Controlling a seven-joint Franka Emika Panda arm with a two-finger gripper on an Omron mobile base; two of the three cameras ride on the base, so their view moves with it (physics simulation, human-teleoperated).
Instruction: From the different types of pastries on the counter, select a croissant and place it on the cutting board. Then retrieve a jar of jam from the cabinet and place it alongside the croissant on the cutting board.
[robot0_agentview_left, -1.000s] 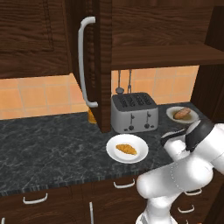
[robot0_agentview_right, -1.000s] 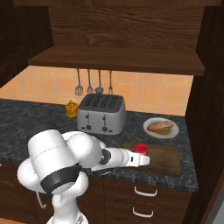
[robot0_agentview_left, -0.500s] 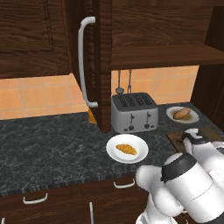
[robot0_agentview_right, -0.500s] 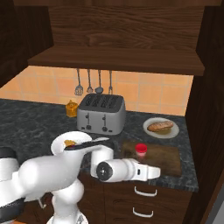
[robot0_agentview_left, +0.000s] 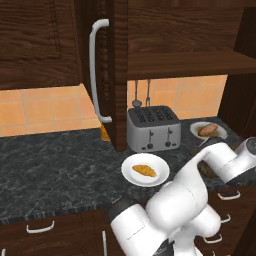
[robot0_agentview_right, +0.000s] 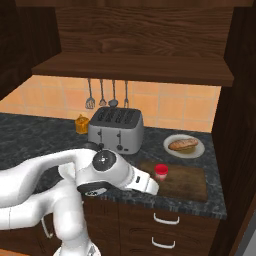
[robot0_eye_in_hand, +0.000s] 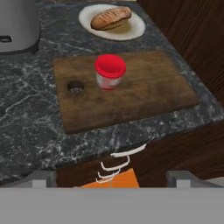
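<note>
Left base view: the croissant (robot0_agentview_left: 144, 171) lies on its white plate (robot0_agentview_left: 131, 164) on the black bench (robot0_agentview_left: 55, 165), in front of the toaster (robot0_agentview_left: 152, 128). Little of the cutting board is free of the arm here, so the croissant step looks undone. The longer brownish pastry (robot0_agentview_left: 208, 130) sits on a second plate at the far right. The cabinet (robot0_agentview_left: 117, 55) with its curved white handle (robot0_agentview_left: 95, 75) stands above; I cannot tell from this angle how its door stands.

Right base view: the jar of jam (robot0_agentview_right: 160, 172) stands upright on the cutting board (robot0_agentview_right: 187, 182), near its left end, so the jam half of the task appears finished. The arm's white forearm ends just left of the jar; the fingers are hidden behind it.

Hand view: the red-lidded jar sits alone on the board, beside the board's round hole (robot0_eye_in_hand: 75, 87), with the brownish pastry's plate beyond. The pincer (robot0_eye_in_hand: 111, 177) looks spread wide and holds nothing, though only the tops of its tips show at the bottom edge.
</note>
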